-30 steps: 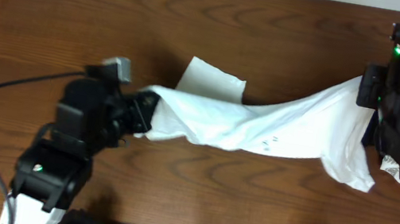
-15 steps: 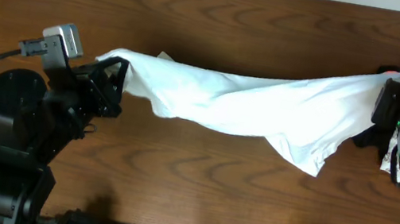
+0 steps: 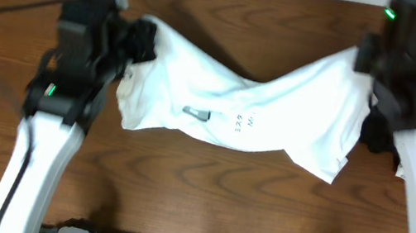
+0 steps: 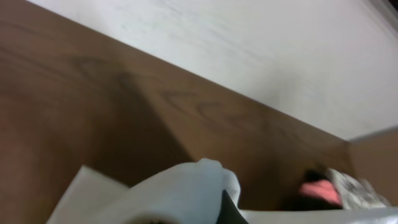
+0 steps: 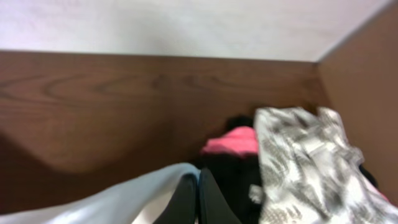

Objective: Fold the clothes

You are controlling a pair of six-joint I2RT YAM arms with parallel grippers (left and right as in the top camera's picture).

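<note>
**T-shirt strung between both arms along the far edge**

The white shirt hangs in a wide band over the far half of the tabletop, running from left of the middle across to the far right. It sags in the middle and its loose lower corner droops toward the right side. The left gripper has one end bunched up, jaws pinching the fabric; its wrist camera shows white cloth heaped against a dark finger. The right gripper holds the other end, and in its own camera the two dark fingers are pressed together on the cloth's edge. A small grey printed design shows on the left part of the shirt, with a few faint marks just beside it, too small to read. Over in the far right corner lies a heap of other laundry: a pink garment, something black beneath it, and a black-and-white patterned cloth touching both.
</note>
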